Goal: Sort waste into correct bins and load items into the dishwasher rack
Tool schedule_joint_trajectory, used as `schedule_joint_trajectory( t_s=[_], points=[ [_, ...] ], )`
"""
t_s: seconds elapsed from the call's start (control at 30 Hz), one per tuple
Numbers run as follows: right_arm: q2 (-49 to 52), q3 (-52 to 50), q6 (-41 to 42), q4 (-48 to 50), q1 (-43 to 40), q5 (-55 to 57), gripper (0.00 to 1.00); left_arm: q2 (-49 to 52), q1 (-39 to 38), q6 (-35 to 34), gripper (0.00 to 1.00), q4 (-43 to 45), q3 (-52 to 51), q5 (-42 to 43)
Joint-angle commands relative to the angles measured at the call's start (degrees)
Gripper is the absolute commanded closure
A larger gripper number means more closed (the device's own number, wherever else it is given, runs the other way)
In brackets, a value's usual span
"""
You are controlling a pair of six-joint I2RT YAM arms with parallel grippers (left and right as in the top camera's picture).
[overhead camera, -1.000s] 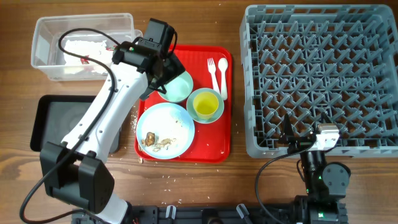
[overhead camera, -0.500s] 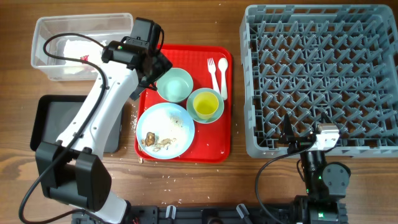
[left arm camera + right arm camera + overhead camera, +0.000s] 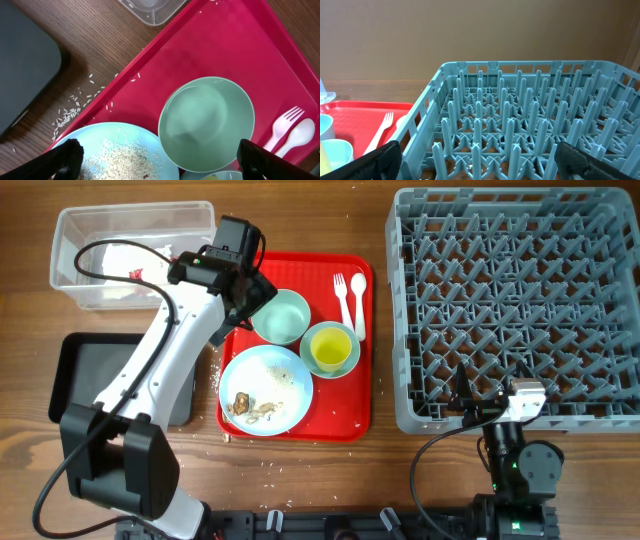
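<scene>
My left gripper (image 3: 250, 300) is open and empty, hovering over the red tray's (image 3: 310, 272) back left, beside an empty pale green bowl (image 3: 282, 316). In the left wrist view the bowl (image 3: 206, 124) lies between my spread fingers (image 3: 65, 157), next to the light blue plate (image 3: 115, 155) with rice. The plate (image 3: 285, 375) carries brown chunks (image 3: 243, 398). A yellow-green cup (image 3: 331, 348) sits in a second bowl. A white fork (image 3: 341, 290) and spoon (image 3: 358, 295) lie on the tray. Napkins (image 3: 125, 260) are in the clear tub (image 3: 135, 220). My right gripper (image 3: 465, 405) is open at the rack's (image 3: 515, 305) front edge.
The black tray (image 3: 90, 370) lies left of the red tray, partly under my left arm. Rice crumbs (image 3: 70, 112) are scattered on the wood between them. The right wrist view shows the rack's pegs (image 3: 520, 115) close ahead and the fork (image 3: 382, 127) at the left.
My left gripper has drawn back to the left off the pale green bowl, which now shows whole. The right arm has not moved.
</scene>
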Motion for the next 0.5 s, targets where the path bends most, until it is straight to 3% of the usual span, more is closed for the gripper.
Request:
schedule_joint_trajectory(
  t_s=[0.0, 0.23, 0.4, 0.47],
  points=[
    [0.22, -0.07, -0.59, 0.26, -0.28, 0.55, 0.0, 0.48, 0.15, -0.94, 0.0, 0.46, -0.59, -0.83],
    [0.22, -0.09, -0.59, 0.26, -0.28, 0.55, 0.0, 0.55, -0.59, -0.94, 0.01, 3.82, -3.52, 0.35],
    [0.22, -0.07, -0.59, 0.26, -0.28, 0.55, 0.0, 0.55, -1.11, -0.96, 0.16, 7.58, -6.86, 0.72],
    [0.22, -0.07, -0.57, 0.26, -0.28, 0.55, 0.0, 0.55, -1.16, -0.96, 0.27, 7.61, -6.86, 0.87]
  ],
)
